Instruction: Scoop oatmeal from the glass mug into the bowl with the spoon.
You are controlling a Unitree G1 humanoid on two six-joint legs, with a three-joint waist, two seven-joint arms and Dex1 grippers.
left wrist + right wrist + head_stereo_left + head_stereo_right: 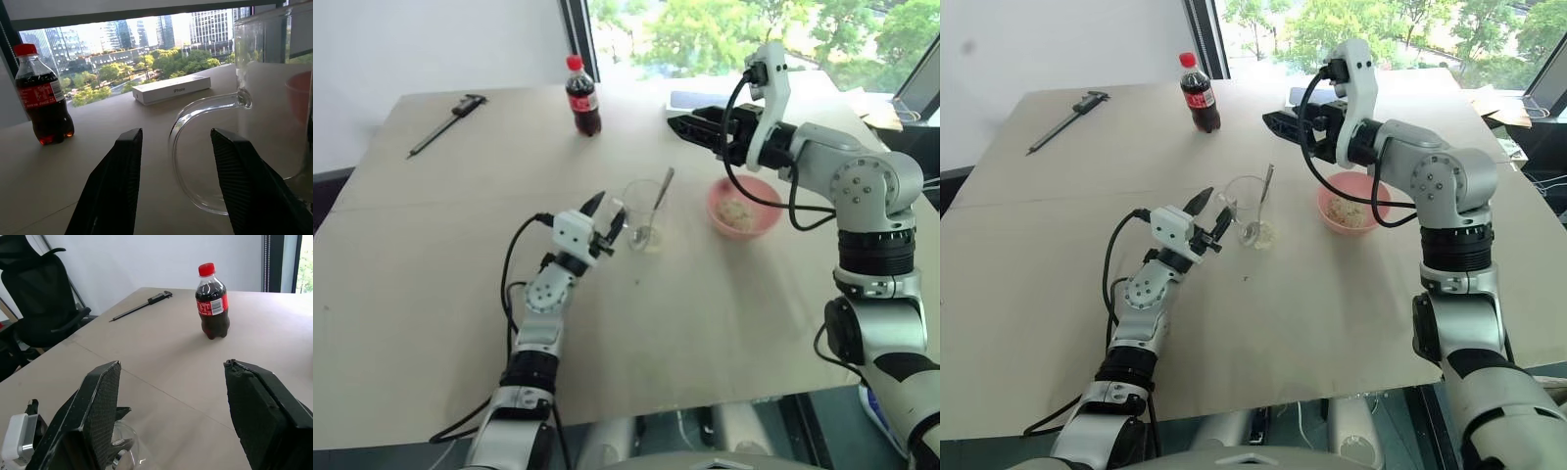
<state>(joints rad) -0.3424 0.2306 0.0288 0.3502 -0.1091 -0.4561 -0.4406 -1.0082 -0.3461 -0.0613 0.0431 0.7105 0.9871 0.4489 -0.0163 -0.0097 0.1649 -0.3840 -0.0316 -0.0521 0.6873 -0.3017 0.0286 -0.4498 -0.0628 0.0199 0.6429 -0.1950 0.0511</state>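
We judge the scooping to be at or near its end. The pink bowl (743, 207) sits on the desk (440, 284) to the right of the glass mug (644, 214) and carries a pale, lumpy heap of oatmeal (736, 211) in its middle. The mug stands upright near the desk's centre with the spoon (658, 206) left inside it, handle leaning out over the rim toward the far side. At the bottom of the mug we see only a thin pale residue around the spoon's bowl; whether a usable amount remains there we cannot tell.

Neither gripper holds anything. Our left gripper (178, 161) is spread, its two black fingers standing on either side of the mug's clear handle (195, 142) without touching it, so the mug stands free. Our right gripper (183, 401) is also spread wide and empty, raised above the desk beyond the mug and bowl, pointing across toward the cola bottle (212, 302) and the caliper (139, 305) at the far edge. A white box (172, 88) lies further back by the window.

What may be left, in our judgement, is one more check of the mug: if flakes remain, the right gripper would need to take the spoon's handle again while the left steadies the mug's handle.
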